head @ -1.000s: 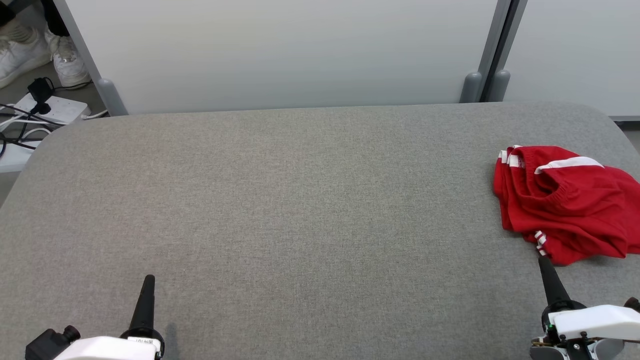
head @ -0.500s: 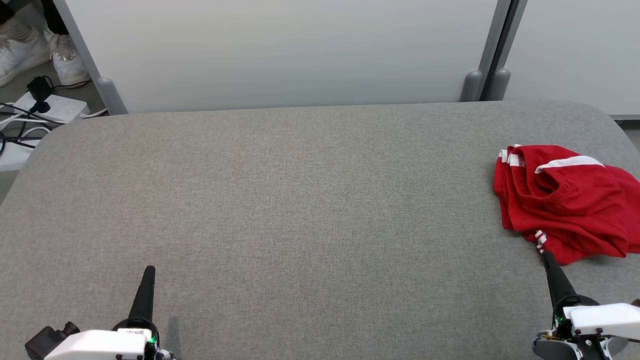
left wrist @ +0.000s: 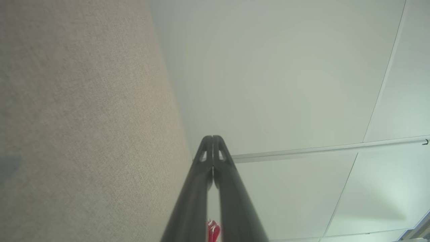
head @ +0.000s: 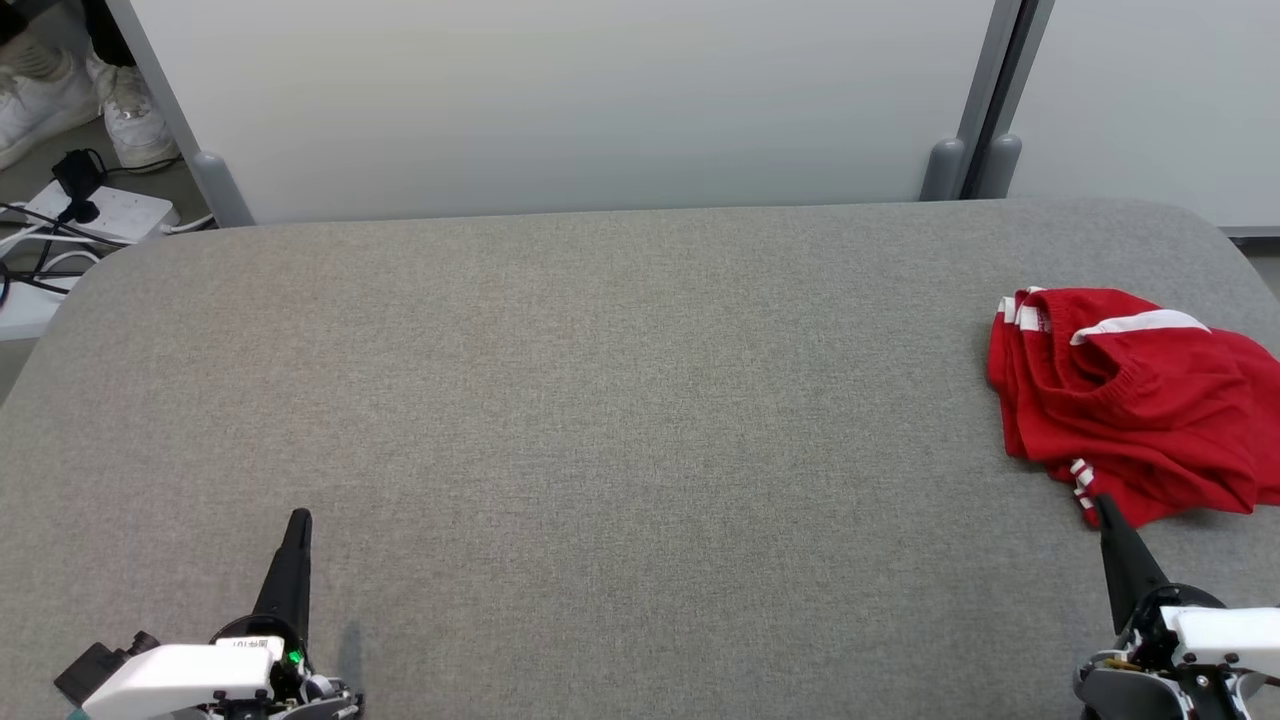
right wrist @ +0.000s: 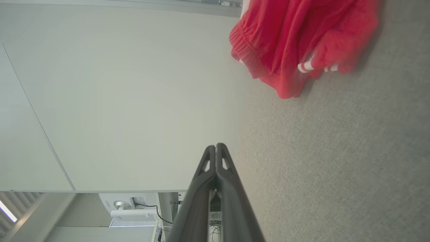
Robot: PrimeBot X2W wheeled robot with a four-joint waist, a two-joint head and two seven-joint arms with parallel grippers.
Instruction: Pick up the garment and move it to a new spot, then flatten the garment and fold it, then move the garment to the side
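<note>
Fingers together on left gripper (head: pixel 298 520) and right gripper (head: pixel 1103 503), both empty; red garment (head: pixel 1130 400) crumpled at counter (head: pixel 600 400) right edge.

Grey fabric table (head: pixel 600 400), crumpled red garment (head: pixel 1130 400) atop.

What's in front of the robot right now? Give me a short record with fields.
garment: red with white stripes, crumpled, at the table's right end
table: grey fabric top
left fingers: shut, empty, near left
right fingers: shut, empty, close to the garment, not touching
task state: garment not yet picked up
</note>
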